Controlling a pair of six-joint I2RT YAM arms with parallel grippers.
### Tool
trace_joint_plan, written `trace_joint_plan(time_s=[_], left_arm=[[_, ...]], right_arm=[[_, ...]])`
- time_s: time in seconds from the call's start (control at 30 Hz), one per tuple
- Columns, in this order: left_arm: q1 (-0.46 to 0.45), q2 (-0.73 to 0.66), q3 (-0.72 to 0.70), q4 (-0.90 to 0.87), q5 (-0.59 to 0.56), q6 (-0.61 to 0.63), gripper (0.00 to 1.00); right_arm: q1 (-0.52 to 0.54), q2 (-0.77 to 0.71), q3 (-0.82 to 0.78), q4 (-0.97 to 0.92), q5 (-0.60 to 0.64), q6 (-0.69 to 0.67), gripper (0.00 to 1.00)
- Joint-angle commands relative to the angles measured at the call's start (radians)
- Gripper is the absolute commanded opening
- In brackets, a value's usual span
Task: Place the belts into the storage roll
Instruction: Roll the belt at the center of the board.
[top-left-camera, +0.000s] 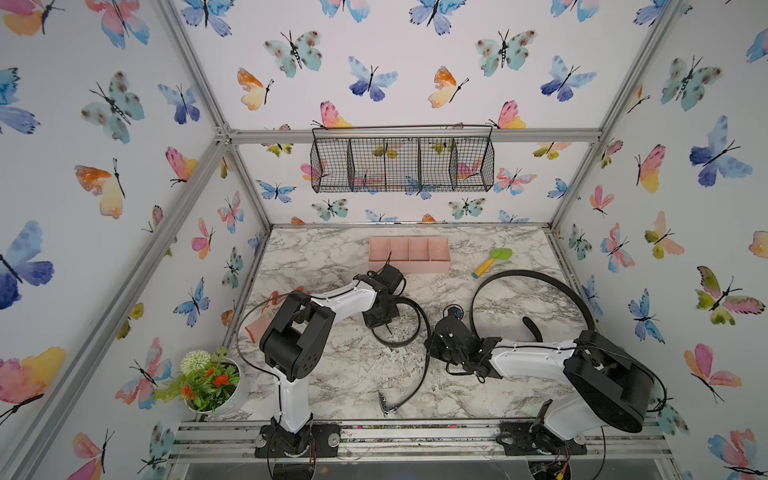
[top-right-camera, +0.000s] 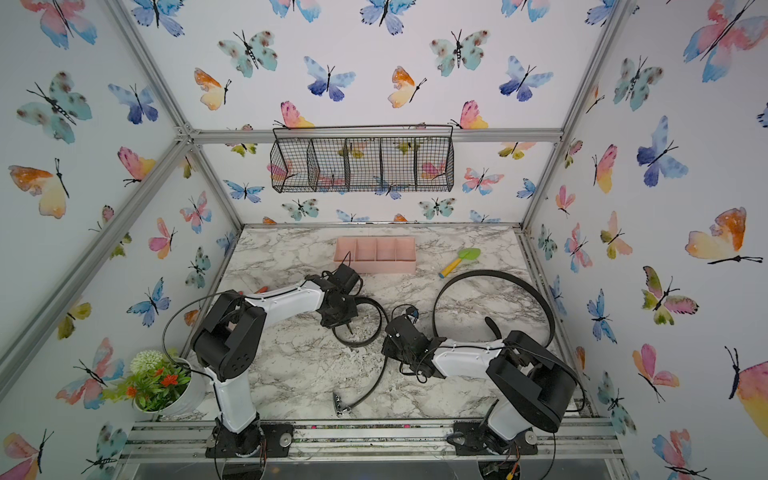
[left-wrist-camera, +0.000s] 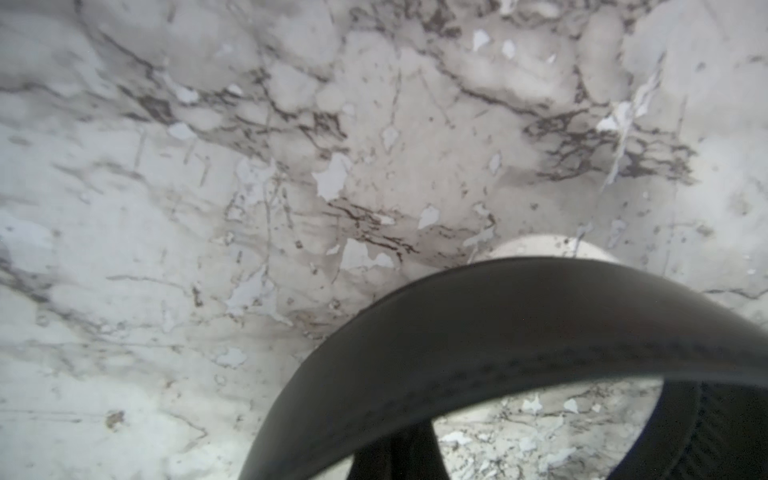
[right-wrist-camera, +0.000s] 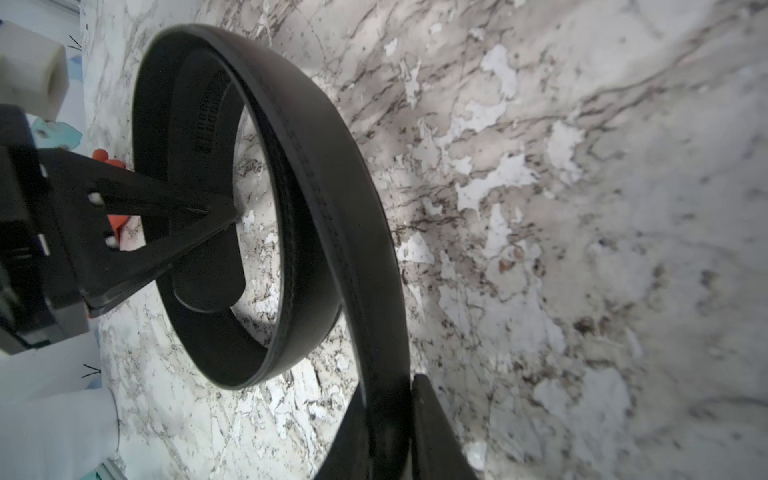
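One black belt (top-left-camera: 399, 343) is partly coiled at the table's middle; its strap runs forward to a silver buckle (top-left-camera: 384, 405). My left gripper (top-left-camera: 388, 328) is shut on the coil's inner end; in the right wrist view its fingers (right-wrist-camera: 195, 216) pinch it. In the left wrist view the strap (left-wrist-camera: 498, 332) arches over the dark fingers. My right gripper (right-wrist-camera: 388, 419) straddles the strap (right-wrist-camera: 332, 208) where it leaves the coil, with a thin gap at one finger. The second belt (top-left-camera: 536, 276) lies in a wide loop at the right. The pink storage roll (top-left-camera: 409, 266) stands at the back.
A green and yellow toy shovel (top-left-camera: 492, 261) lies right of the tray. A white pot of flowers (top-left-camera: 212, 386) stands at the front left corner. A black wire basket (top-left-camera: 401, 164) hangs on the back wall. Something orange (top-left-camera: 259, 328) lies under the left arm.
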Motion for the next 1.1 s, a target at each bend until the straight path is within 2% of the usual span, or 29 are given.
trace_joint_plan(time_s=[0.0,0.1,0.17,0.27,0.47,0.63,0.8,1.07], left_arm=[[-0.003,0.011,0.019,0.017,0.035,-0.147,0.0],[-0.003,0.032,0.042,0.006,0.053,-0.168,0.0],[-0.004,0.054,0.064,-0.016,0.059,-0.165,0.0],[-0.006,0.073,0.078,-0.035,0.062,-0.16,0.0],[-0.007,0.101,0.146,-0.146,0.028,-0.158,0.0],[-0.009,0.132,0.163,-0.162,0.052,-0.166,0.0],[-0.014,0.132,0.169,-0.161,0.087,-0.19,0.0],[-0.024,0.132,0.211,-0.205,0.095,-0.198,0.0]], right_arm=[[0.001,-0.01,0.019,0.032,0.01,0.036,0.25],[0.0,0.009,0.055,0.008,0.005,-0.032,0.38],[0.0,0.001,0.063,-0.021,0.026,-0.1,0.56],[0.0,-0.042,0.059,-0.047,0.045,-0.264,0.74],[0.0,-0.085,0.056,0.035,0.008,-0.737,0.75],[0.0,-0.104,0.063,0.072,-0.017,-0.941,0.76],[-0.011,-0.051,0.071,0.144,-0.079,-1.07,0.74],[-0.022,0.033,0.074,0.292,-0.113,-1.121,0.6]])
